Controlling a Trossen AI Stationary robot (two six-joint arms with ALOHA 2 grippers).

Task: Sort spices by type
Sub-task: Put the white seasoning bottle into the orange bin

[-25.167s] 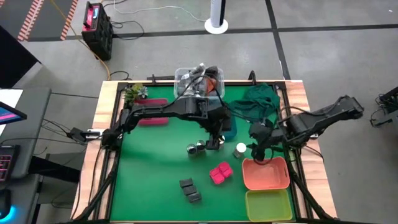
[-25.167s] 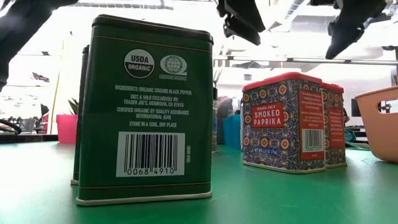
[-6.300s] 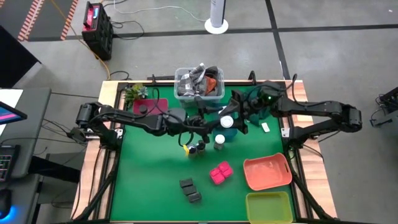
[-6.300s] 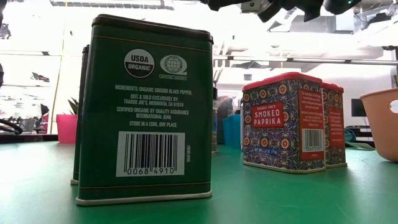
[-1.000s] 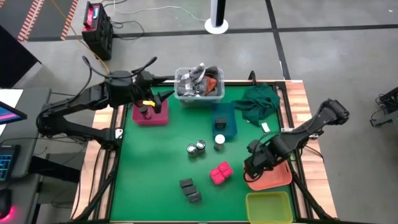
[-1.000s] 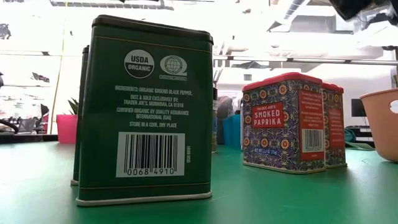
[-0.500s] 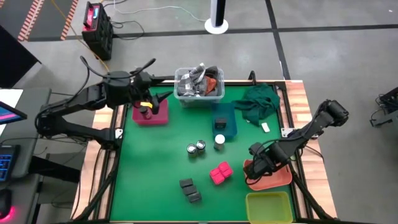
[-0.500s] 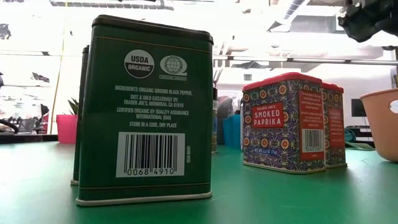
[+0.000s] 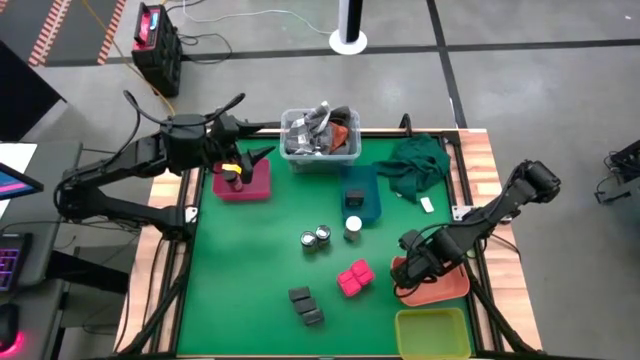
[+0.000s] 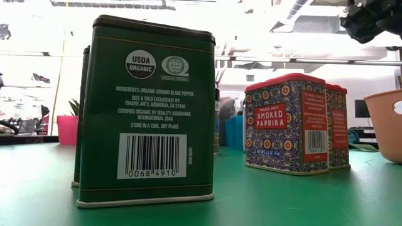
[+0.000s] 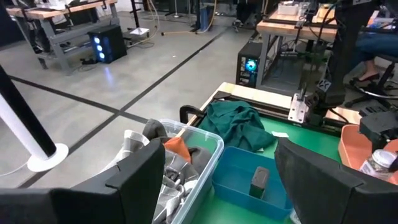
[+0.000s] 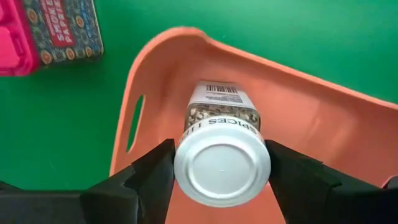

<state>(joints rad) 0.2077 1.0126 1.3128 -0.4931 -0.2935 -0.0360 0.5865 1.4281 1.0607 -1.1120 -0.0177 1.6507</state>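
My right gripper [image 12: 222, 165] points down into the left end of the orange tray [image 9: 445, 283], shut on a white-capped jar [image 12: 219, 124] of spice. My left gripper [image 11: 221, 149] hovers open and empty above the pink tray [image 9: 258, 185], which holds dark jars [image 9: 232, 178]. On the green mat stand two dark round jars [image 9: 315, 238], a white-capped jar [image 9: 352, 228], two pink paprika tins [image 9: 353, 278] and two dark pepper tins [image 9: 305, 305]. The blue tray [image 9: 367, 205] holds one dark box [image 9: 353, 198]. My right gripper has the jar pinched between its two fingers [image 12: 155, 177], one on each side at the white cap [image 12: 186, 163]. The fingers come from above, pointing down. The jar leans a little, cap up, inside the orange tray; whether its bottom rests on the tray floor is hidden.
A clear bin of clutter [image 9: 320, 140] stands at the far edge, a green cloth [image 9: 412, 165] beside it at the far right. A yellow-green tray [image 9: 433, 332] lies at the near right corner. A small plant [image 9: 215, 150] stands far left.
My right gripper has sunk with the white-capped jar into the left end of the orange tray and then held still there. The left arm has risen and moved from mid-table to above the pink tray.
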